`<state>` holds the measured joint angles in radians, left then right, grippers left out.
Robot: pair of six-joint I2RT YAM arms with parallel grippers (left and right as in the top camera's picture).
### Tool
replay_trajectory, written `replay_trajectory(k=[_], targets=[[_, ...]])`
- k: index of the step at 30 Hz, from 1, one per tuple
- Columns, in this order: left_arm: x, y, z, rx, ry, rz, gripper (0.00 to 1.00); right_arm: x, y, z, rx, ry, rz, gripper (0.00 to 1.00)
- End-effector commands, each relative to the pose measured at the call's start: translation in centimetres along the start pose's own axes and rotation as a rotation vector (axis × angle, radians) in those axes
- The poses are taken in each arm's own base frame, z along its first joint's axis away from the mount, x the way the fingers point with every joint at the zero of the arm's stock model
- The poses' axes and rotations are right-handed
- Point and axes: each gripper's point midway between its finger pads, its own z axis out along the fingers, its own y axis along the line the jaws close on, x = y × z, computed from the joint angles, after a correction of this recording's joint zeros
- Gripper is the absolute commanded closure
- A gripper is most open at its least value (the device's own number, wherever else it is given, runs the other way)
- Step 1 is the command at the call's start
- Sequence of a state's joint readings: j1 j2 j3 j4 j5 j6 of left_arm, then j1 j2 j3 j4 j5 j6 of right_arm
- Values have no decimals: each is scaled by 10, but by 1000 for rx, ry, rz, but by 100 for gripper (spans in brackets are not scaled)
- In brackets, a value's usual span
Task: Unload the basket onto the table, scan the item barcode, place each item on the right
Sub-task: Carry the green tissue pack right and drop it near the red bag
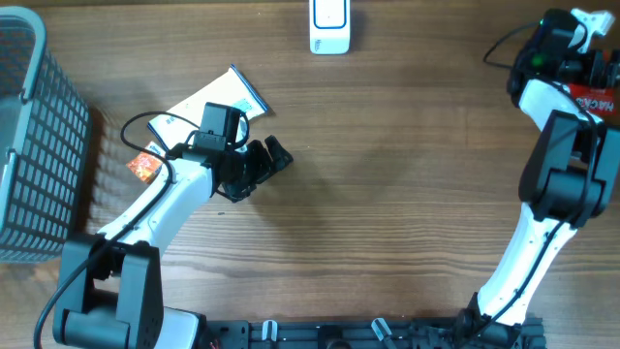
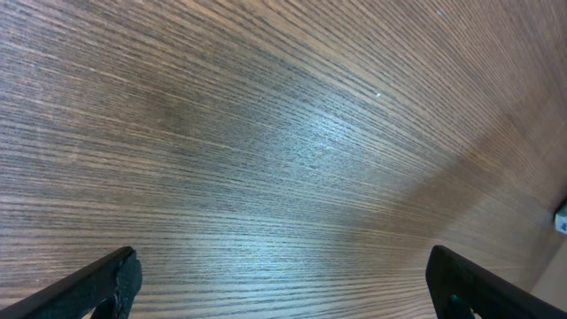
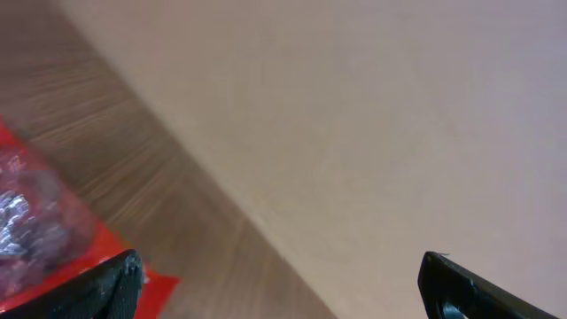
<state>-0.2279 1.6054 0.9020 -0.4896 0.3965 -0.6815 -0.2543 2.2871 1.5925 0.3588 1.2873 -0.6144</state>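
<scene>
Wood-grain table (image 1: 387, 194) with a white scanner (image 1: 329, 27) at its far edge; the red packet (image 1: 593, 97) lies well to the right of the scanner, at the table's right edge, partly under the right arm. The right gripper (image 3: 279, 282) has its jaws spread wide and grips nothing, and the red packet (image 3: 35, 221) lies beside one finger (image 3: 115, 279), outside the gap. The left gripper (image 1: 263, 167), down-left of the scanner, is also wide apart and empty over bare wood, with a white packet (image 1: 218, 102), an orange packet (image 1: 143, 165) and a grey basket (image 1: 29, 145) further left.
</scene>
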Motion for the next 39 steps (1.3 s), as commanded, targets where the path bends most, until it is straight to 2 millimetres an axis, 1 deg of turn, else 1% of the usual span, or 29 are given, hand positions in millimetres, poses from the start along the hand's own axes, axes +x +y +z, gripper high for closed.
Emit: replay_trajectory(k=[1,2,3,4,5,6,7,9,10,11,12,14,15,17,19,20,21,22,25,27,28,30,32,33,35,39], targets=[[-2,-2,-3,4,-13,25,0,-30,-39,-34,-98,-45,148,0],[-2,-2,-3,4,-13,25,0,-30,-25,-51,-265,-61,122,1],[-2,-2,-3,4,-13,25,0,-30,-11,-71,-459,-71,103,0],[-2,-2,-3,4,-13,25,0,-34,-4,-92,-630,-87,99,0],[-2,-2,-3,4,-13,26,0,-41,-5,-115,-795,-112,119,1],[-2,-2,-3,4,-13,26,0,-48,-13,-132,-895,-133,155,1],[-2,-2,-3,4,-13,26,0,-55,-25,-146,-974,-149,201,0],[-2,-2,-3,4,-13,25,0,-66,-62,-180,-1141,-162,320,0],[-2,-2,-3,4,-13,25,0,-68,-76,-195,-1218,-158,362,0],[-2,-2,-3,4,-13,26,0,-67,-89,-212,-1305,-148,393,0],[-2,-2,-3,4,-13,26,0,-62,-103,-232,-1408,-135,405,0],[-2,-2,-3,4,-13,26,0,-43,-123,-260,-1536,-95,371,0],[-2,-2,-3,4,-13,26,0,-24,-131,-262,-1532,-41,335,0],[-2,-2,-3,4,-13,25,0,-6,-130,-255,-1496,25,295,0],[-2,-2,-3,4,-13,25,0,14,-126,-242,-1439,105,254,0],[-2,-2,-3,4,-13,25,0,19,-125,-237,-1432,147,269,0],[-2,-2,-3,4,-13,25,0,21,-125,-234,-1429,176,293,1],[-2,-2,-3,4,-13,25,0,23,-126,-226,-1420,224,348,0],[-2,-2,-3,4,-13,26,0,25,-132,-199,-1396,302,461,0],[-3,-1,-3,-3,-19,32,0,31,-138,-179,-1377,342,512,0],[-7,4,-3,-30,-43,32,0,36,-141,-167,-1351,365,531,0],[-16,13,-4,-86,-94,31,0,45,-146,-151,-1313,400,557,0],[-19,17,-5,-107,-114,31,0,53,-149,-137,-1282,430,582,0],[-19,17,-5,-107,-114,31,0,57,-149,-133,-1271,439,584,0],[-19,17,-5,-107,-114,31,0,61,-148,-133,-1269,454,577,0],[-19,17,-5,-107,-114,31,0,61,-148,-132,-1269,455,577,0]])
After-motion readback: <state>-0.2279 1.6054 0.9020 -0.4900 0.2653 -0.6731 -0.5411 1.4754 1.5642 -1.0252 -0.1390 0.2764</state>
